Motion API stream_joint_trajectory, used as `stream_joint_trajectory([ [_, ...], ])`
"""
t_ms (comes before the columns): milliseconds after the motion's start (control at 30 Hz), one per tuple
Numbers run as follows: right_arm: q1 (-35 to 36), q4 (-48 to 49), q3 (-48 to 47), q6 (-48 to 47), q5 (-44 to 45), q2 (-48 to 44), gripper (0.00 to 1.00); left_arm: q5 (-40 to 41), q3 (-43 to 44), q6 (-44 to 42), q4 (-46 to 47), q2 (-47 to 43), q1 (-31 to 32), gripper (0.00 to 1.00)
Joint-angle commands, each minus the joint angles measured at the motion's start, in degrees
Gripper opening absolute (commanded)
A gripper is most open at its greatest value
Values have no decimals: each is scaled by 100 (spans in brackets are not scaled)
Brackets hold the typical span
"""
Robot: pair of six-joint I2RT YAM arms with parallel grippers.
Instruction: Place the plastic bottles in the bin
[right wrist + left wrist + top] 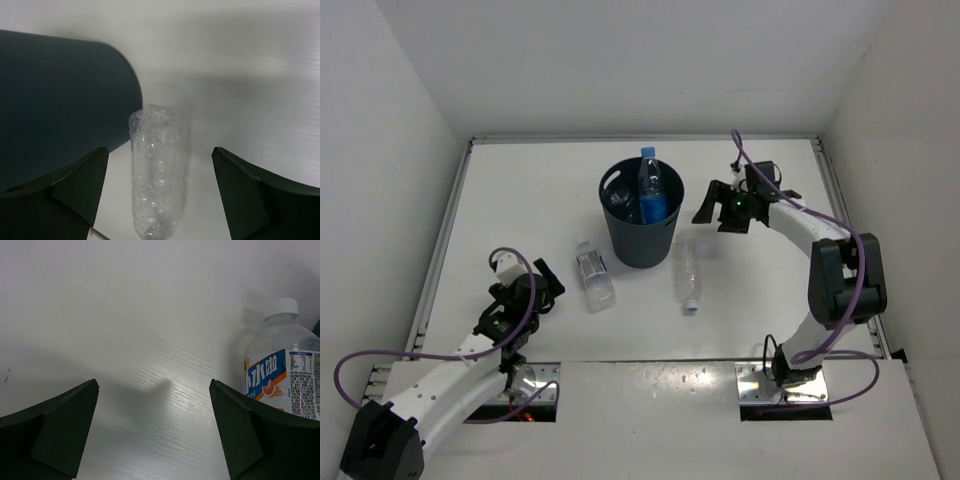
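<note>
Peering into the dark grey-blue round plastic bin (640, 245) from above, I see 1 blue-labelled clear bottle (651, 190) upright; a 2nd bottle (620, 200) inside is blurred. My left wrist view cuts off the white-labelled clear bottle (282, 375); the right wrist view shows the unlabelled clear bottle (157, 175) just beside the bin. My left gripper (153, 385) and right gripper (160, 150) gape wide, holding nothing.

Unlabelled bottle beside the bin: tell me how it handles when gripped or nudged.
The unlabelled bottle lies on its side, so a nudge probably rolls it. It looks empty and thin-walled: likely light, and may dent when squeezed.
</note>
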State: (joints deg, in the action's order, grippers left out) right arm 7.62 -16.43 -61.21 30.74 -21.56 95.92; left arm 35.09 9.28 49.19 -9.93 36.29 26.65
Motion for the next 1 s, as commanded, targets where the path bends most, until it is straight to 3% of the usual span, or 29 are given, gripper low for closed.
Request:
stream_joint_trajectory([
  [0, 144, 253, -137, -183, -251, 233, 86, 6, 206, 47, 158, 9, 50, 100],
  [467, 424, 254, -190, -358, -481, 989, 87, 6, 206, 47, 158, 62, 50, 100],
  [633, 486, 201, -304, -358, -481, 1254, 82, 6, 258, 47, 158, 115, 50, 100],
  [967, 153, 201, -409, -306, -314, 1430, 48, 6, 311, 47, 211, 343, 50, 100],
])
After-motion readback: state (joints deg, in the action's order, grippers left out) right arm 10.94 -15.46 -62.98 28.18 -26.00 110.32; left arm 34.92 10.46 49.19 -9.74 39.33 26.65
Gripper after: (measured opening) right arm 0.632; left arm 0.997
